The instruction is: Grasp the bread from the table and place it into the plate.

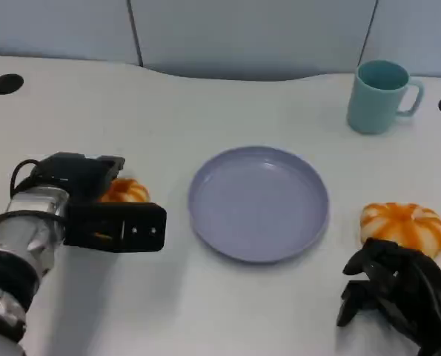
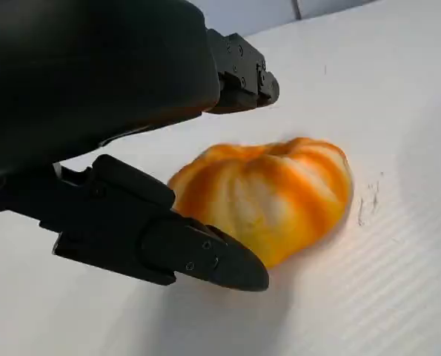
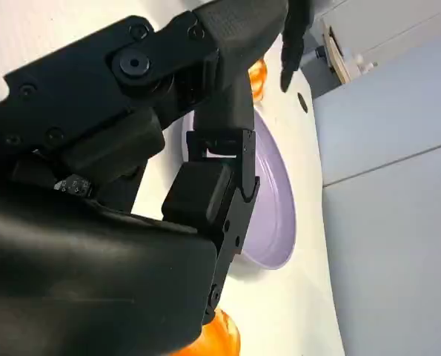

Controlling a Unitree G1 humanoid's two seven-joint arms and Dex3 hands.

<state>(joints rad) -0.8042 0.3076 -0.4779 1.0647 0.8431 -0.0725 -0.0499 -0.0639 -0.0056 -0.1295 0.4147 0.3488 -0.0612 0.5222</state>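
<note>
Left of the plate, the left hand sits over a bread roll on the table. The head view hides most of that roll. The left wrist view shows it whole, with black fingers spread on either side of it; whether they touch it I cannot tell. The plate is bare. Behind it to the right stands a mug. Right of the plate lies a second roll, and just in front of it the right hand, fingers curled with nothing in them. The right wrist view shows the plate's rim past that hand.
</note>
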